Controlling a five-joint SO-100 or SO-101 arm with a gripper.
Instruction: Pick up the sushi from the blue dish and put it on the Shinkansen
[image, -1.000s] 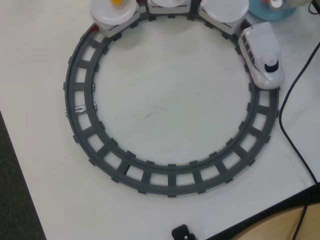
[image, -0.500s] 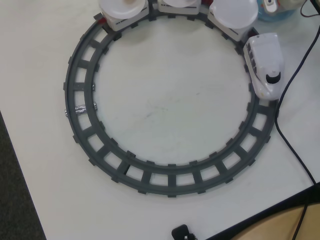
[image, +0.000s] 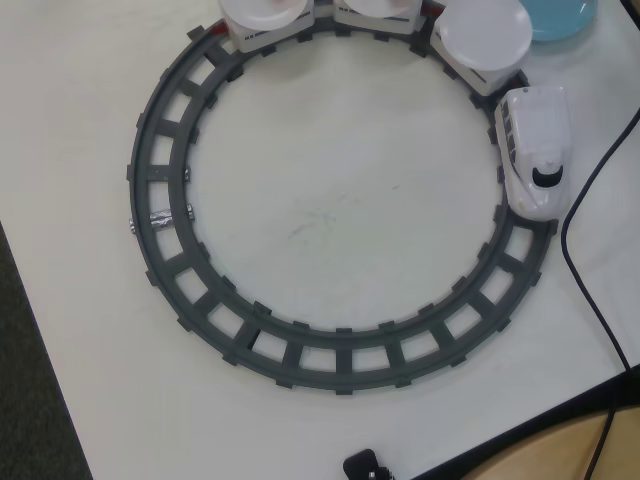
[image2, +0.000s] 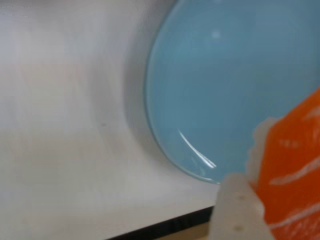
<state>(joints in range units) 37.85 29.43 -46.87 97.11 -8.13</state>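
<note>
In the wrist view the orange sushi (image2: 295, 165) with thin white stripes sits close to the camera at the lower right, pressed against a white finger (image2: 237, 210). My gripper (image2: 280, 200) looks shut on it, above the near rim of the empty blue dish (image2: 215, 90); the other finger is hidden. In the overhead view the blue dish (image: 560, 15) shows only partly at the top right, and the gripper is out of frame. The white Shinkansen (image: 535, 150) stands on the right of the track, nose toward the bottom, with a white-plate car (image: 483, 35) behind it.
The grey circular track (image: 170, 200) fills the white table. More plate cars (image: 265, 12) sit at the top edge. A black cable (image: 590, 280) runs down the right side. The table edge (image: 40, 330) slants at the lower left, and a small black part (image: 365, 467) lies at the bottom.
</note>
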